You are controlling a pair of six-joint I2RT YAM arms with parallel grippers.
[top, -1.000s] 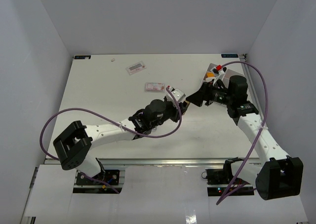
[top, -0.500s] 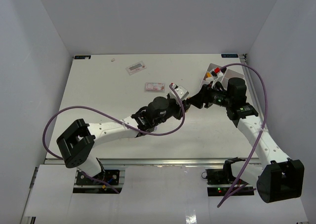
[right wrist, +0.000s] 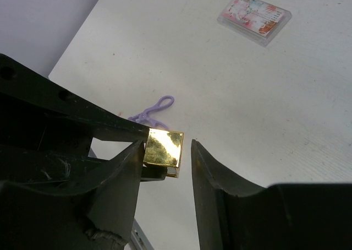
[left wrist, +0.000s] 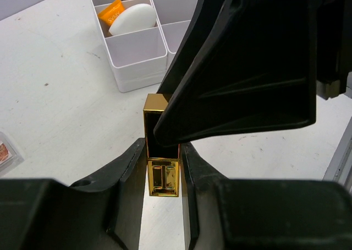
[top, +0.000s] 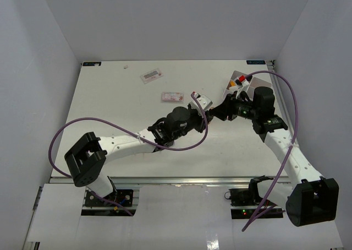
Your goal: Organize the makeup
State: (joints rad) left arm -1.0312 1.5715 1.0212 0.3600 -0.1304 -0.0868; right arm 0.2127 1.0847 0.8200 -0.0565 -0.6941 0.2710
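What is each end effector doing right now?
Left end effector: closed on the gold lipstick tube.
Right end effector: open, straddling the tube's gold end, one finger touching it, a gap at the other.

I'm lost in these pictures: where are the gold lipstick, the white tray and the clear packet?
gold lipstick (left wrist: 163,178), left wrist view, lower gold band.
white tray (left wrist: 140,68), left wrist view, near front wall.
clear packet (right wrist: 254,17), right wrist view, printed middle.

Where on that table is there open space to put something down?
Bare: the far left, from the table's left edge to the barcode packet and the pink packet, and the far middle between those packets and the white tray. Crowded: right of centre, where left claw and right claw meet around the gold lipstick.
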